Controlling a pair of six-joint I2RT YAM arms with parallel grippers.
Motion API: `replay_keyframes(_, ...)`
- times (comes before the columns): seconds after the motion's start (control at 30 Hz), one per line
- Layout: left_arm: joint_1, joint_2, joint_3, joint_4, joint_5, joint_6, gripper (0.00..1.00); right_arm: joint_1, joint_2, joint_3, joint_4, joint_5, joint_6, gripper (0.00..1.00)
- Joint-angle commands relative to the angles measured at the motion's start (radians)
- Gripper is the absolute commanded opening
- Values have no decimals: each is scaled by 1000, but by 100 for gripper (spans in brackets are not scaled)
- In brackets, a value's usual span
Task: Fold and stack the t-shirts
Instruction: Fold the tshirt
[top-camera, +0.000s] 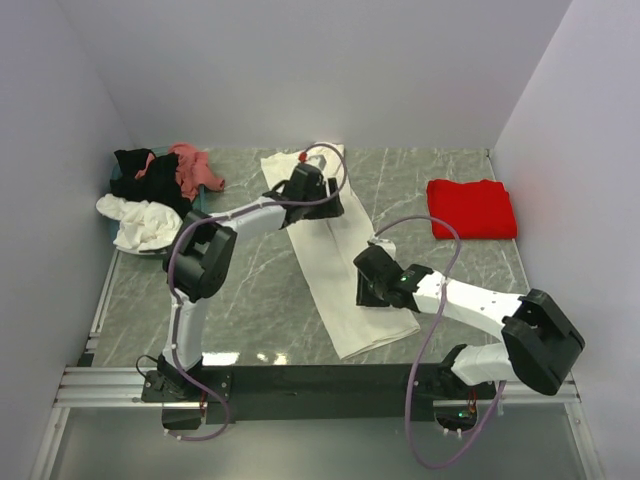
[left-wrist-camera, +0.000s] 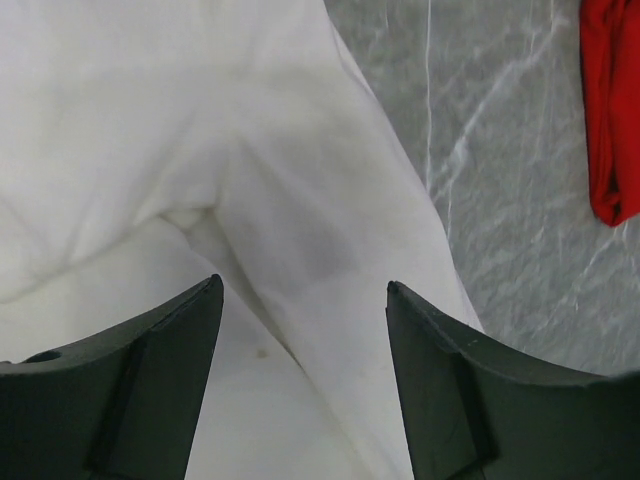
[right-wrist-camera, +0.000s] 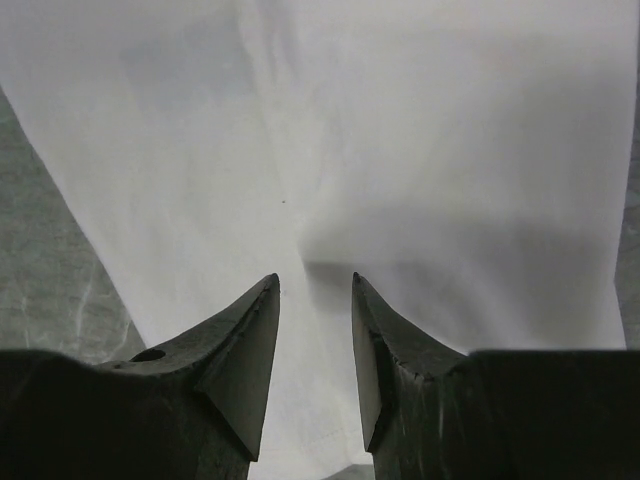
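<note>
Right gripper (right-wrist-camera: 313, 278) narrow, left gripper (left-wrist-camera: 303, 284) wide, over cream shirt (top-camera: 320, 268); top view alone shows clothes pile (top-camera: 152, 198).

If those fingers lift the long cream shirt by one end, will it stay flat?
Probably flops: the cream t-shirt lies limp, with soft creases. Likely light, since the cloth looks thin. Pushed, it would probably bunch, like the ridge near the left fingers.

Soft, even light falls from above. The cream t-shirt (top-camera: 330, 270) looks nearly washed out in both my wrist views, its folds faint. My right gripper (right-wrist-camera: 315, 285) and left gripper (left-wrist-camera: 305, 290) each throw a blurred grey shadow on it. The table (top-camera: 215, 357) shows pale glare nearer than the shirt's near end.
</note>
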Motion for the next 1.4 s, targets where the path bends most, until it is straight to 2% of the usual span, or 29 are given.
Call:
replay_keyframes(0.0, -24, 32, -12, 64, 31, -47, 72, 1, 9, -28, 46, 10, 24, 42)
replay_keyframes(0.37, -32, 118, -42, 65, 23, -47, 72, 53, 32, -110, 111, -40, 82, 42)
replay_keyframes(1.03, -32, 83, -77, 26, -40, 40, 72, 281, 182, 8, 163, -115, 168, 42)
replay_keyframes(1.2, -33, -31, -143, 65, -15, 16, 72, 321, 199, 16, 169, -115, 189, 42)
replay_keyframes(1.37, -33, -196, -202, 65, -41, 13, 72, 356, 104, 48, 82, -25, 192, 42)
